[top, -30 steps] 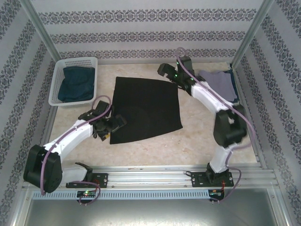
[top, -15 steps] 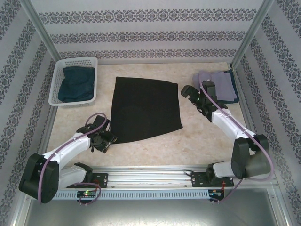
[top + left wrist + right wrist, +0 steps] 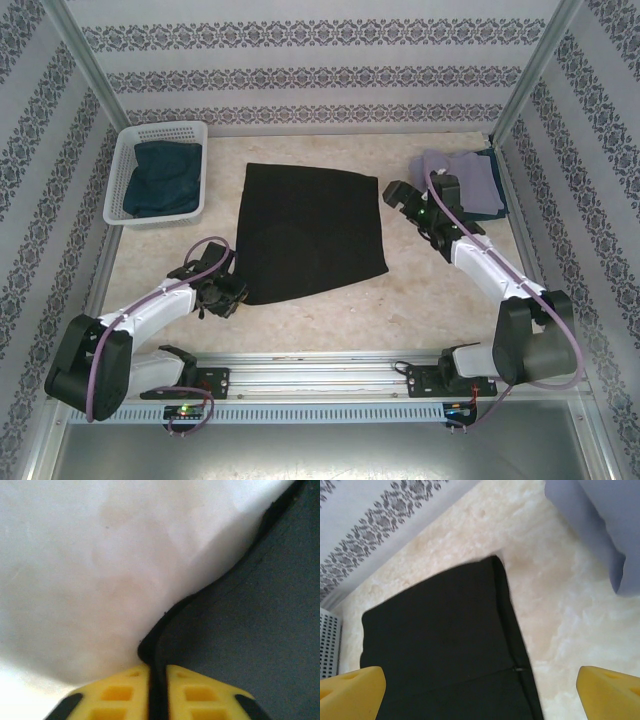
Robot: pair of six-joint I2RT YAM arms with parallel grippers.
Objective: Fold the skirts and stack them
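One corner is all that is gripped of the black skirt (image 3: 310, 232), which lies spread flat in the middle of the tabletop (image 3: 440, 300). The left claw (image 3: 228, 293) is pinched narrow on the near-left hem, and the wrist view shows only a thin lip of cloth running between the yellow fingers (image 3: 120, 692). With so shallow a bite, the hem could slip out as soon as it is lifted. If this corner is pulled while the far side lies free, the cloth would probably drag and bunch, leaving a crooked fold.

The left arm reaches low and forward, its wrist down at the tabletop. The right arm stretches toward the far-right corner of the same skirt. The right claw (image 3: 397, 195) stands wide apart above it, holding nothing. Just beyond it lies the lavender skirt (image 3: 470, 180). A blue skirt (image 3: 160, 178) sits in the basket (image 3: 165, 130) at far left.
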